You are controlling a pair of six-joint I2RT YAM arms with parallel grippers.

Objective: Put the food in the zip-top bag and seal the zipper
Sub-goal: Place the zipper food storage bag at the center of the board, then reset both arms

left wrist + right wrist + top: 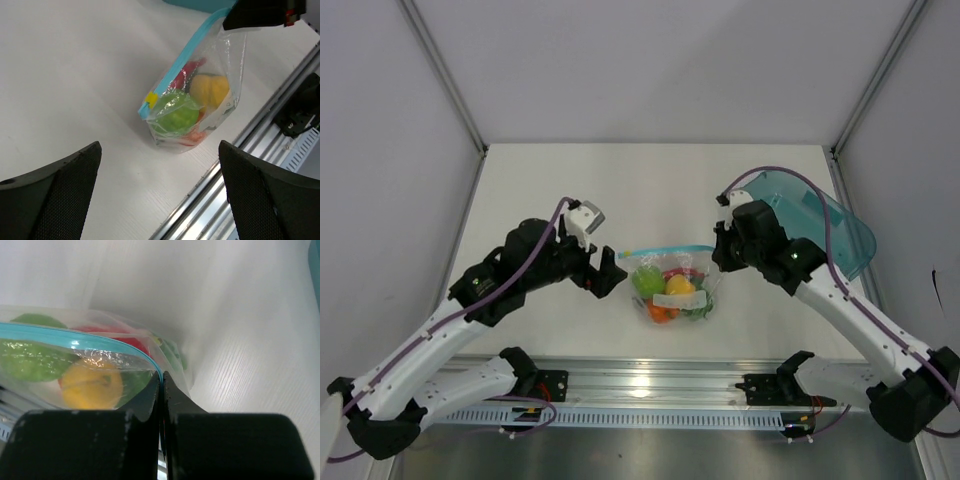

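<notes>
The clear zip-top bag [672,288] lies on the table between the arms, filled with the toy food: a green lime [175,114], a yellow lemon [210,90], red and orange pieces. Its light blue zipper [177,62] runs along the top edge, with a yellow slider [150,99] at the left end. My right gripper [161,379] is shut on the zipper's right end [80,342]; it also shows in the top view [720,250]. My left gripper [612,272] is open and empty, just left of the bag, its fingers [60,195] apart.
The translucent teal oval tray [820,222] stands at the back right behind the right arm. A metal rail [650,385] runs along the table's near edge. White walls enclose the table on three sides.
</notes>
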